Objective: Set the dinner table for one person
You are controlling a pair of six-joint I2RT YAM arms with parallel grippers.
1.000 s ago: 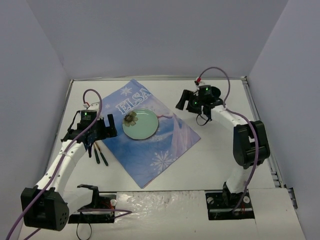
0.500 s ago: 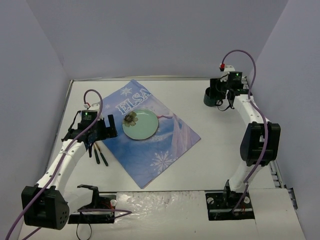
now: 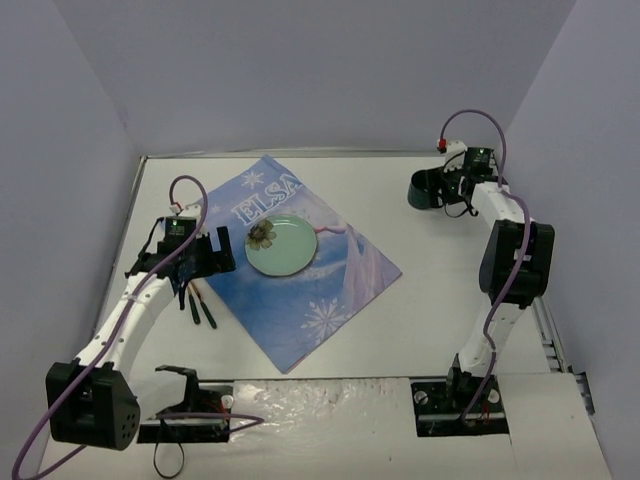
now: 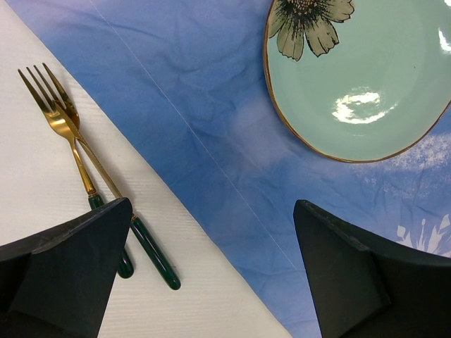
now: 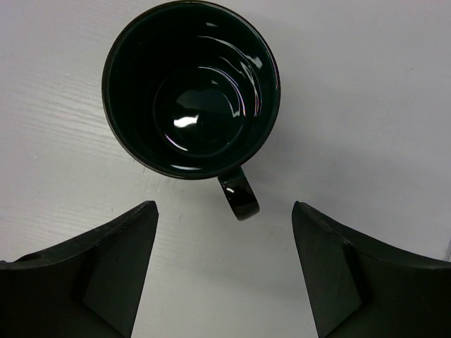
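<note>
Looked straight down into a dark glossy mug (image 5: pixel 191 88), upright on the white desk (image 5: pixel 373 84), handle toward the wide-spread hand (image 5: pixel 224 225).

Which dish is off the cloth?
The dark mug, standing on the bare table at the far right; the green plate sits on the blue cloth.

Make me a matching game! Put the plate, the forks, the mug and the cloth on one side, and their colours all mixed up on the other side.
Things:
1. plate
2. forks
3. mug
4. cloth

Colours:
A. dark and shiny
B. gold with dark green handles
C. pale green with a flower
D. blue with snowflakes

Right pairs: 1-C, 2-B, 3-A, 4-D.
</note>
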